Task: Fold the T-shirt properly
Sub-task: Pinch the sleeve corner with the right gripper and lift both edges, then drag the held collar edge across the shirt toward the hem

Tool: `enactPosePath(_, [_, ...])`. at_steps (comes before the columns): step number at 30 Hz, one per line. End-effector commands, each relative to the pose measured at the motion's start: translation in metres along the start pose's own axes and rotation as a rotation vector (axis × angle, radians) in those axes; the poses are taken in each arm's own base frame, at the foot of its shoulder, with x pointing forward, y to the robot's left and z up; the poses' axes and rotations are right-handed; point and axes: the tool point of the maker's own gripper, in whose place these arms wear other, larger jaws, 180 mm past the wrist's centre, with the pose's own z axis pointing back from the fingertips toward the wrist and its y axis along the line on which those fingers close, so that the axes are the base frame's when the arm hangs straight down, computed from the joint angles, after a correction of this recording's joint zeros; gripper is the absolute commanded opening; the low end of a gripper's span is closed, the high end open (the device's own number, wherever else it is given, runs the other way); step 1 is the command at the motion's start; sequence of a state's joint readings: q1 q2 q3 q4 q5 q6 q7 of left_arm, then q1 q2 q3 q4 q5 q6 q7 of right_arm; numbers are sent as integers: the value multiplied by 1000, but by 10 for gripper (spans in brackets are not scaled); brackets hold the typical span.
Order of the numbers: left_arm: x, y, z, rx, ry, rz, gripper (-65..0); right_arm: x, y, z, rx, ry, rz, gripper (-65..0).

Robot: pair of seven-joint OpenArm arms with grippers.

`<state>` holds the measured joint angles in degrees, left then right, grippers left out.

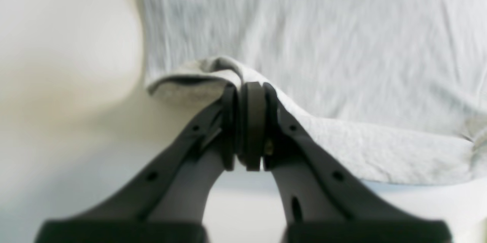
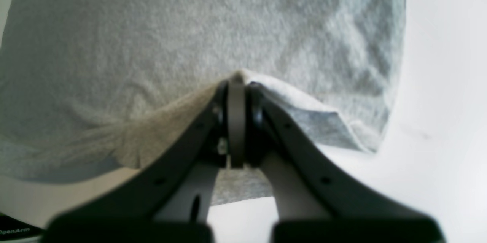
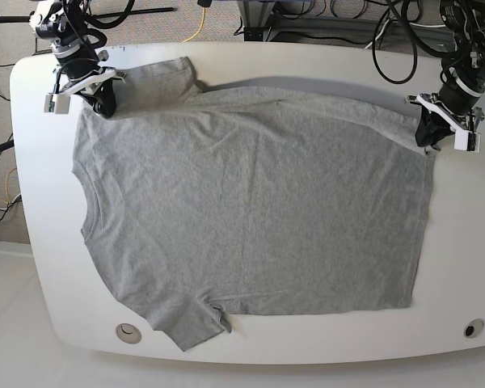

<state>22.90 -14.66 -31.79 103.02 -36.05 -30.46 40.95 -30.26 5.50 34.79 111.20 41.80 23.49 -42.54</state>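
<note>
Left wrist view: the left end effector (image 1: 249,121), jaws closed, pinches a raised fold at the edge of the T-shirt (image 1: 323,53); the cloth spreads away beyond and to the right of it.

Right wrist view: the right end effector (image 2: 236,121), jaws closed, nips a lifted edge of the T-shirt (image 2: 190,45), which extends ahead.

Base view: the T-shirt's far edge is held up off the white bench (image 3: 40,242) between the two end effectors, each gripping a far corner.

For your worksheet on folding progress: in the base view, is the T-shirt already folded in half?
No: the T-shirt is still spread out, its far edge held up off the table, with both sleeves still out.
</note>
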Motion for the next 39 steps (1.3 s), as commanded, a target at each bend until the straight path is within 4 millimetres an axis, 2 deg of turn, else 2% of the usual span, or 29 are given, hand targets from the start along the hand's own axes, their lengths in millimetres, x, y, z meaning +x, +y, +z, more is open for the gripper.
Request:
enactPosePath(1, [20,0,1,-3,-53,-24,-650,26,5,-2,29,-63,39,-650])
enactPosePath(11, [37,2,-4,2,-94,-26,-650,47,12,-11,59,-88,64,-650])
enactPosePath(21, [45,15,-9,34,-108,6,-650,59,16,-24,80,-95,60,-650])
enactPosePath(23, [45,19,-14,40,-107,31,-650,67,17,-32,89,-119,50,-650])
enactPosePath(31, [51,27,-24,46,-115,68,-650,77,12,-48,99,-131,25,-650])
enactPosePath(33, [61,28,-32,37,-136,72,-650,83,7,-61,99,-131,8,-650])
enactPosePath(39, [64,31,-43,31,-142,101,-650,94,3,-77,109,-135,-13,-650])
